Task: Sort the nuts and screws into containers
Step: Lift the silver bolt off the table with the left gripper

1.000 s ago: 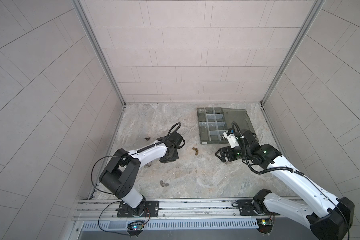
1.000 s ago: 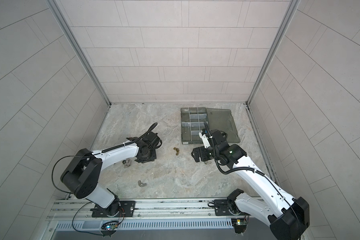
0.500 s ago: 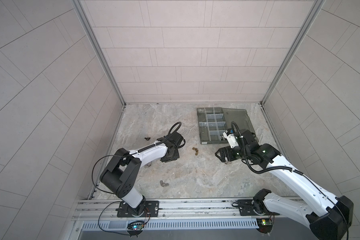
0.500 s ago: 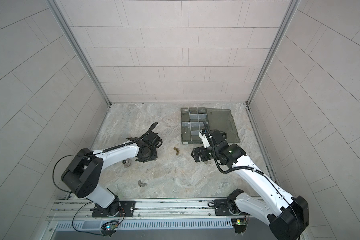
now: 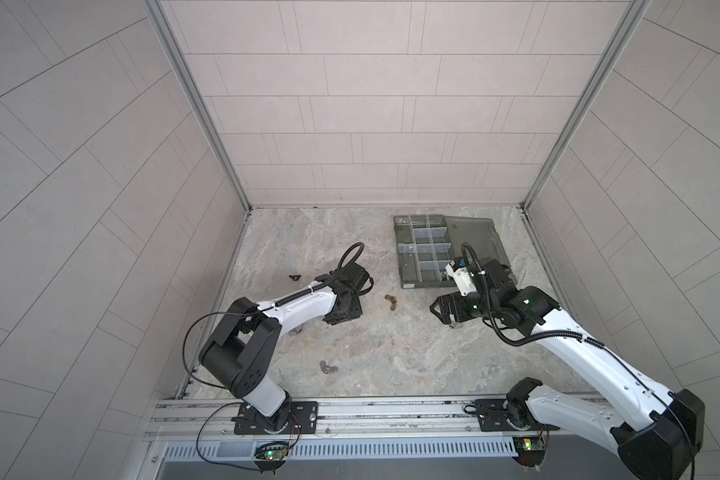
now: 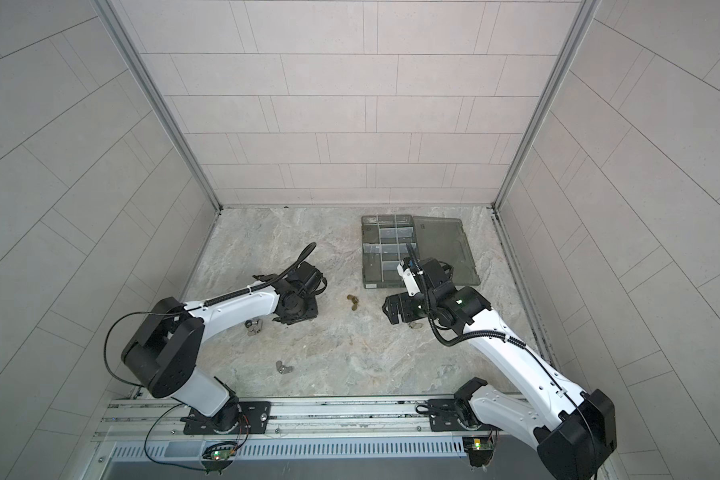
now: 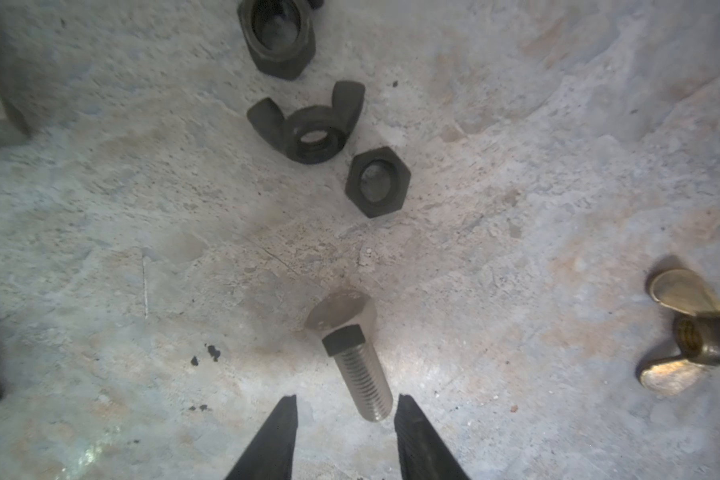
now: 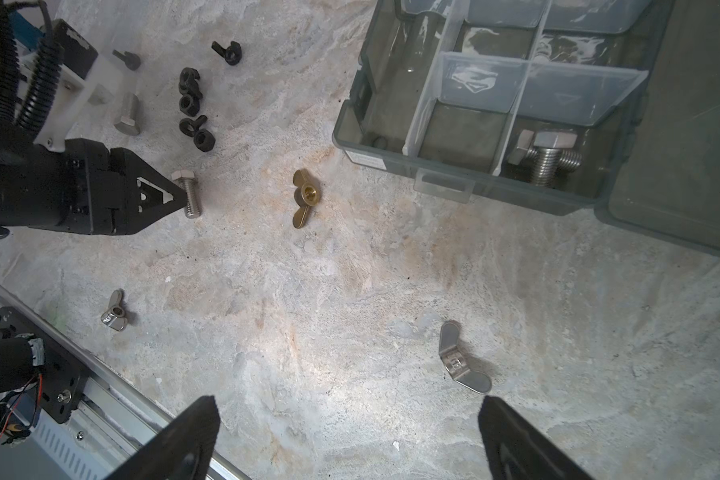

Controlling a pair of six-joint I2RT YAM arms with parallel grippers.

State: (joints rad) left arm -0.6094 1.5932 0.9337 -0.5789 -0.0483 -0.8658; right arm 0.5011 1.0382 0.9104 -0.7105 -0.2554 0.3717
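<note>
My left gripper (image 7: 348,401) is low over the table and open. A silver screw (image 7: 352,353) lies flat with its threaded end between the fingertips, and a gap shows on both sides. Beyond it lie black nuts (image 7: 308,124) and to the side a brass wing nut (image 7: 691,336). My right gripper (image 8: 346,409) hangs wide open and empty near a silver wing nut (image 8: 462,361), in front of the containers (image 8: 445,183). Two screws (image 8: 545,158) rest in one near compartment. In both top views the organizer (image 5: 422,253) (image 6: 385,253) sits at the back right.
The box's open lid (image 5: 474,237) lies flat to its right. Another screw (image 8: 127,114) and several black nuts (image 8: 192,108) lie beside the left arm, a black wing nut (image 5: 295,277) farther left. A silver wing nut (image 5: 328,368) lies near the front rail (image 5: 350,409).
My left gripper has shifted slightly to the right in the top views, and the loose parts lie where they were.
</note>
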